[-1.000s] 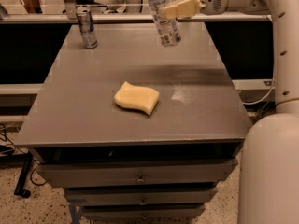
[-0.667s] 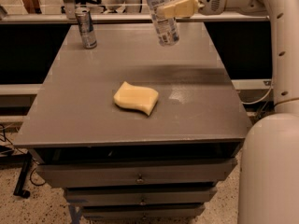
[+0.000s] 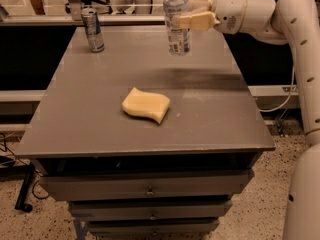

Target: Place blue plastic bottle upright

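Observation:
The blue plastic bottle (image 3: 176, 20) is a clear bottle with a white label. It hangs nearly upright above the far middle of the grey table (image 3: 100, 129), its base several cm over the surface. My gripper (image 3: 192, 14) reaches in from the right and is shut on the bottle's upper body. The white arm (image 3: 280, 14) runs off to the right.
A slim silver-blue drink can (image 3: 93, 30) stands upright at the far left of the table. A yellow sponge (image 3: 146, 104) lies near the middle. Drawers (image 3: 147, 190) sit under the table's front edge.
The bottle and gripper have shifted slightly down and the bottle stands straighter. The can and sponge have not moved.

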